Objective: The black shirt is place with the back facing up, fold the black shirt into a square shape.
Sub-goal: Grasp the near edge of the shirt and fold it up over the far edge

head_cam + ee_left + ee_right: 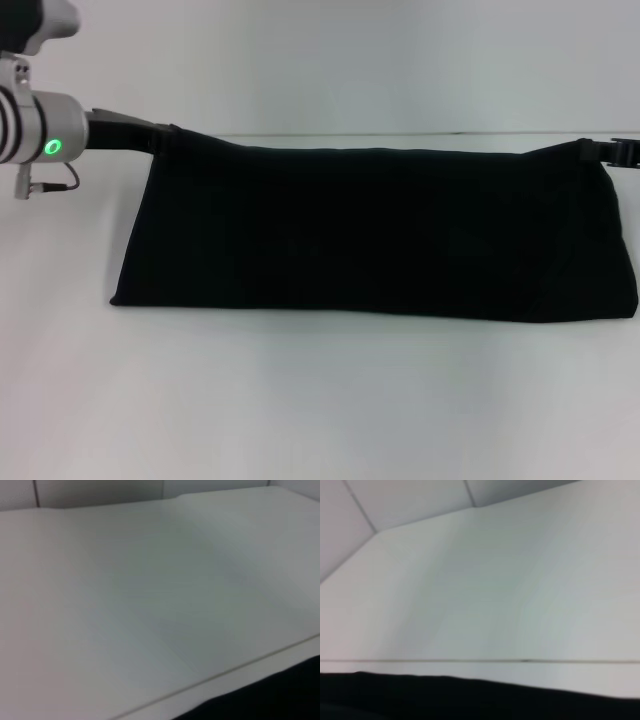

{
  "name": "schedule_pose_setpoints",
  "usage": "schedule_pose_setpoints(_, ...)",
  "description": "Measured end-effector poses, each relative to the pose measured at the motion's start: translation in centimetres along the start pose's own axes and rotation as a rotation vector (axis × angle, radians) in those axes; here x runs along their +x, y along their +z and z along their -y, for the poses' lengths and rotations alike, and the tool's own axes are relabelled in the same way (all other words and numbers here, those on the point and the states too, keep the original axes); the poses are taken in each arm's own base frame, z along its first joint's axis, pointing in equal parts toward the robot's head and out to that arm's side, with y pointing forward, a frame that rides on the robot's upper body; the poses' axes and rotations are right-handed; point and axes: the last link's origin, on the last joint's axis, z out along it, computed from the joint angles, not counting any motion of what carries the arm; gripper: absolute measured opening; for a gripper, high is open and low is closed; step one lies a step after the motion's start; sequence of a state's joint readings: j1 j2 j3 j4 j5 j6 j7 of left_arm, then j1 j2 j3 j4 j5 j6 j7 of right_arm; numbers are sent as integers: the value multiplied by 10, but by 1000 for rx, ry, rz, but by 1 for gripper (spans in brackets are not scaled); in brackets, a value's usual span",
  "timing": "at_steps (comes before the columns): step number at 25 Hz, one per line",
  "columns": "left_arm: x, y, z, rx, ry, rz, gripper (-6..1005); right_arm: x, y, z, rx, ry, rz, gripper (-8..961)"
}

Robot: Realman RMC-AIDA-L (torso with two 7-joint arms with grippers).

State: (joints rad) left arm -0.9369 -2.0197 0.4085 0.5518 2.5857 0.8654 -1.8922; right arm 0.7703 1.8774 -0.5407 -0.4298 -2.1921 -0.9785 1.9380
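Black matte fabric shirt point(370, 235) folded into a long band; left hand point(165, 137) and right hand point(600, 150) each pinch a far corner; squaring folds remain.

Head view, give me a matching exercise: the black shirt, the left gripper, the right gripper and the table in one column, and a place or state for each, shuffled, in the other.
Column one:
1. black shirt
2. left gripper
3. right gripper
4. table

Column two:
A. white, bare in front of the garment
B. at the fabric's far corner on the robot's right
C. folded into a long band across the table
D. at the fabric's far corner on the robot's left, beside a green light

Pairs: 1-C, 2-D, 3-B, 4-A
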Motion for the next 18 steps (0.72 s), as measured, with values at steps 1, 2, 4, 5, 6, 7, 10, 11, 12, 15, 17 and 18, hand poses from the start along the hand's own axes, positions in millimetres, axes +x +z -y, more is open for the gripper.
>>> schedule_pose_setpoints(1, 2, 4, -2, 18, 14, -3, 23, -2, 5, -1, 20, 2, 5, 57)
schedule_pose_setpoints(2, 3, 7, -3, 33, 26, -6, 23, -3, 9, -1, 32, 3, 7, 58)
schedule_pose_setpoints(4, 6, 12, -5, 66, 51, -13, 23, -8, 15, -3, 57, -4, 18, 61)
schedule_pose_setpoints(5, 7, 14, -5, 77, 58, -15, 23, -9, 18, -5, 65, -9, 22, 63)
schedule_pose_setpoints(6, 9, 16, -6, 92, 67, -21, 23, -11, 20, -6, 75, -15, 27, 64)
schedule_pose_setpoints(7, 10, 17, -7, 100, 73, -27, 23, -13, 22, -7, 82, -20, 31, 66)
schedule_pose_setpoints(10, 19, 19, -11, 99, 91, -57, 24, -18, 25, -9, 98, -28, 46, 70)
schedule_pose_setpoints(11, 21, 20, -12, 98, 95, -64, 24, -20, 26, -9, 100, -30, 51, 72)
schedule_pose_setpoints(12, 25, 20, -13, 96, 100, -72, 24, -22, 26, -10, 102, -31, 55, 73)
schedule_pose_setpoints(15, 31, 20, -14, 101, 107, -85, 24, -25, 26, -9, 109, -30, 63, 78)
schedule_pose_setpoints(17, 34, 20, -12, 116, 107, -94, 24, -26, 26, -8, 118, -29, 69, 81)
schedule_pose_setpoints(18, 35, 20, -11, 125, 106, -99, 25, -26, 26, -8, 123, -29, 71, 83)
